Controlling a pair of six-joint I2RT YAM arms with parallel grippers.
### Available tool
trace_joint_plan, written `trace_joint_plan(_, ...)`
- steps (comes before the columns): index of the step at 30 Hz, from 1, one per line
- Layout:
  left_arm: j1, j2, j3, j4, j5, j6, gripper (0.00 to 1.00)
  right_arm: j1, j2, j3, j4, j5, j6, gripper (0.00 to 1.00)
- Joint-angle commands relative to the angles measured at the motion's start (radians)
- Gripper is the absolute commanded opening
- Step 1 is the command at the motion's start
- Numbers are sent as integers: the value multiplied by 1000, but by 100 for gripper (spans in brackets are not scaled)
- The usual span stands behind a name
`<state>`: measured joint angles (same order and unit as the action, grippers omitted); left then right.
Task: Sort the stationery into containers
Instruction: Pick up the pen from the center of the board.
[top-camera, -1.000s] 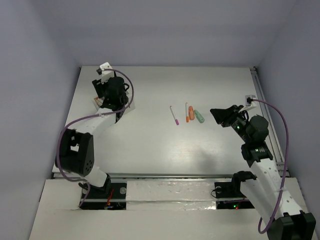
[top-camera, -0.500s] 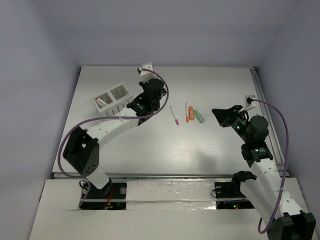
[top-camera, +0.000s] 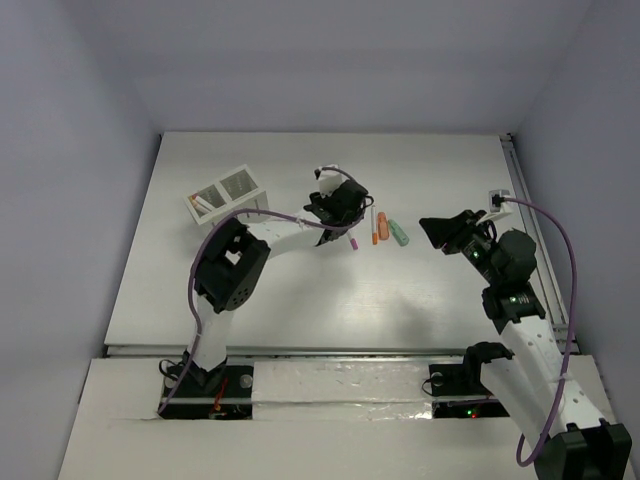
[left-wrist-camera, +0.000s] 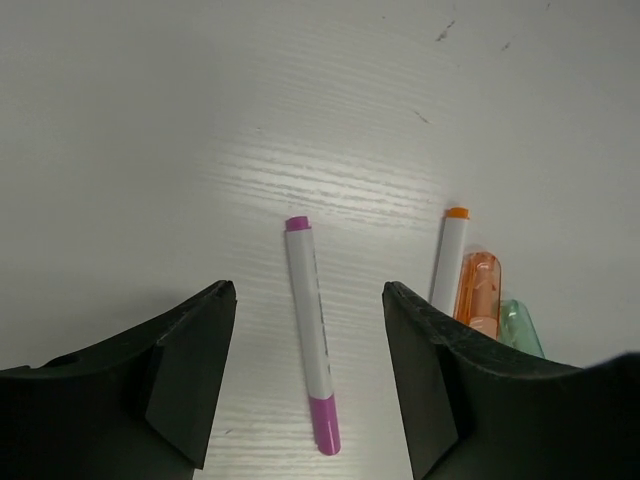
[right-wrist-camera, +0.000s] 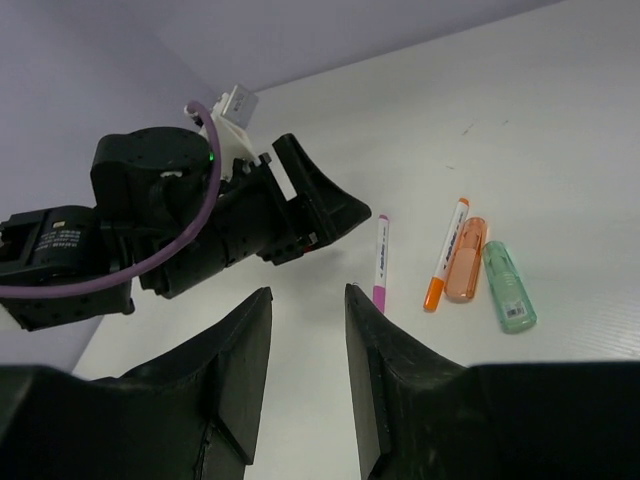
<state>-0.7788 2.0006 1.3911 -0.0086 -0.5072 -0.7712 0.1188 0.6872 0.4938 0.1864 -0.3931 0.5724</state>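
- The left jaws stand wide apart and hold nothing. Their two black fingers (left-wrist-camera: 190, 380) flank the thin white pen with magenta ends (left-wrist-camera: 311, 337), which lies flat on the white tabletop (top-camera: 300, 300) between them.
- We cannot tell whether the fingertips touch the tabletop or hover just above it.
- The right jaws are partly open and empty, raised in the air to the right of the loose stationery, well apart from it.
- Just right of the magenta pen lie a thin white pen with orange ends (left-wrist-camera: 449, 265), a stubby translucent orange marker (left-wrist-camera: 479, 295) touching it, and a stubby mint-green marker (right-wrist-camera: 509, 285) beside that.
- In the left wrist view the right finger cuts off the lower part of the orange marker and most of the mint-green one.
- In the top view the left wrist covers most of the magenta pen.
- The small white ribbed organiser box (top-camera: 236, 207) stands at the far left. Its left compartment holds a few pens, too small for us to count.
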Motion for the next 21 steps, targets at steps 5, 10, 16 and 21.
trace_joint_plan(5, -2, 102, 117, -62, 7, -39, 55, -2, -12, 25, 28, -6, -8, 41)
trace_joint_plan(10, -2, 155, 157, -100, -16, -39, 48, -2, -11, 23, 30, -6, -6, 41)
trace_joint_plan(16, -2, 202, 203, -142, -43, -5, 37, -2, -17, 25, 28, -3, -6, 41)
trace_joint_plan(21, -2, 259, 250, -198, -74, 33, 19, -2, -32, 25, 16, 22, -11, 41)
